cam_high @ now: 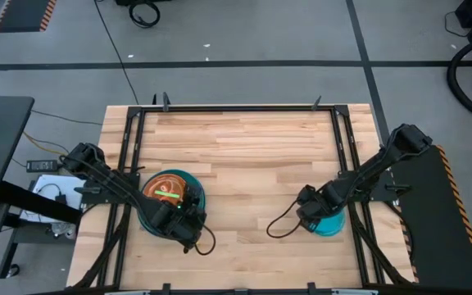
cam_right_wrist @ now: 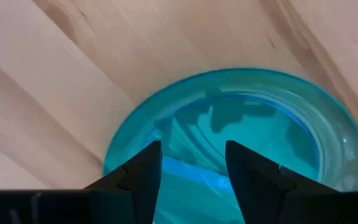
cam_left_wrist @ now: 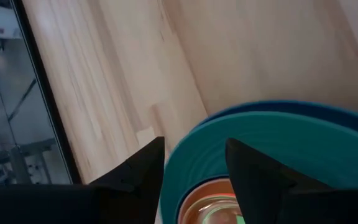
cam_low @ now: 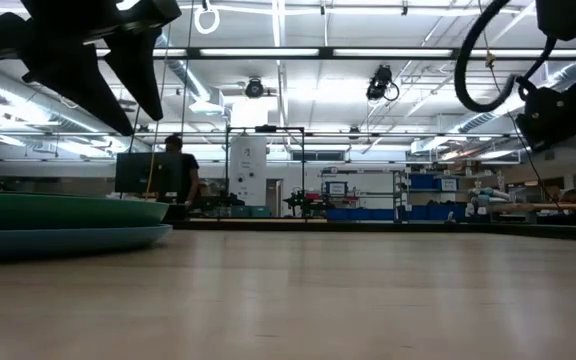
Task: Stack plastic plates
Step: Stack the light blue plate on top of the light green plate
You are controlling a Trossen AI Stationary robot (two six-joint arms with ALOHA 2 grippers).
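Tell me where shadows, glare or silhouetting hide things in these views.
Low view: ceiling lights backlight both arms into black silhouettes. Right wrist view: the right gripper, open, casts a finger shadow inside the cyan plate. High view: even light, but the left arm covers part of the plate stack.

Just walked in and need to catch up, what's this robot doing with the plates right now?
It is stacking plastic plates on a wooden table. The left gripper hangs open over a stack on the table's left: a blue plate at the bottom, a teal one on it, an orange one nested inside. The right gripper, also open, hangs over a lone translucent cyan plate on the right. Neither holds anything.
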